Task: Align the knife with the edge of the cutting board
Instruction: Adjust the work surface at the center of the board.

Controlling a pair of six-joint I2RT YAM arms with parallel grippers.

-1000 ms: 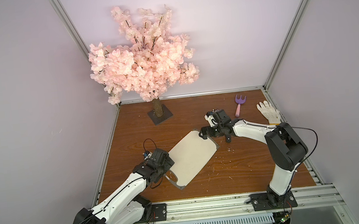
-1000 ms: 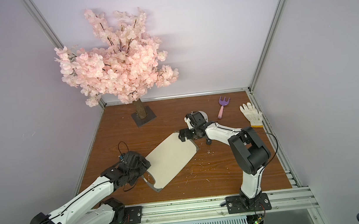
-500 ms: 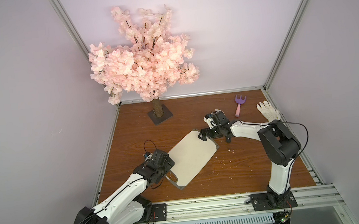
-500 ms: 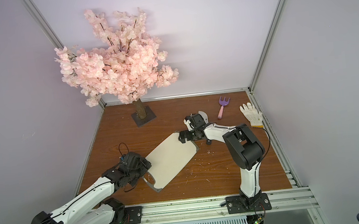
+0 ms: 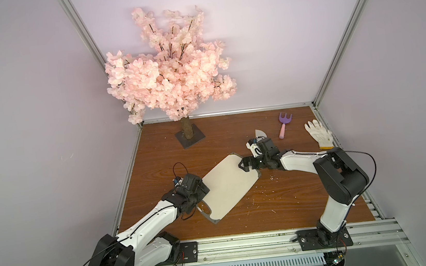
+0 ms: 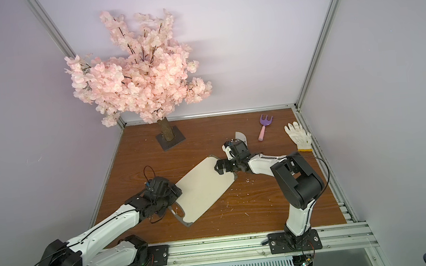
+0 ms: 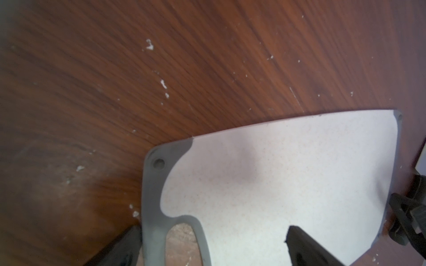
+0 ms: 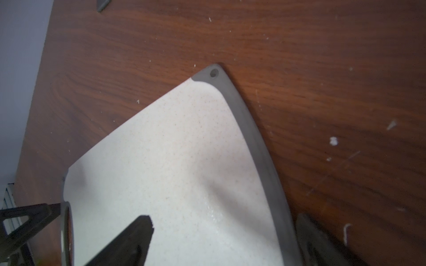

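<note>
Both ends of the cutting board (image 5: 228, 183), lying diagonally mid-worktop (image 5: 281, 207), sit between wide-open jaws: left gripper (image 7: 214, 244) astride the handle-hole end, right gripper (image 8: 221, 239) astride the far rim, knife (image 5: 260, 133) mostly hidden just behind it.

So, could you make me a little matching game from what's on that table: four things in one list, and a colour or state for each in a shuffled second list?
Things:
1. cutting board
2. knife
3. toy fork
4. glove

Descriptions:
A. white with a yellow cuff
B. off-white with a grey rim, lying slantwise
C. purple head, pink handle
D. mostly hidden, only a silver blade tip showing

Pairs: 1-B, 2-D, 3-C, 4-A.
</note>
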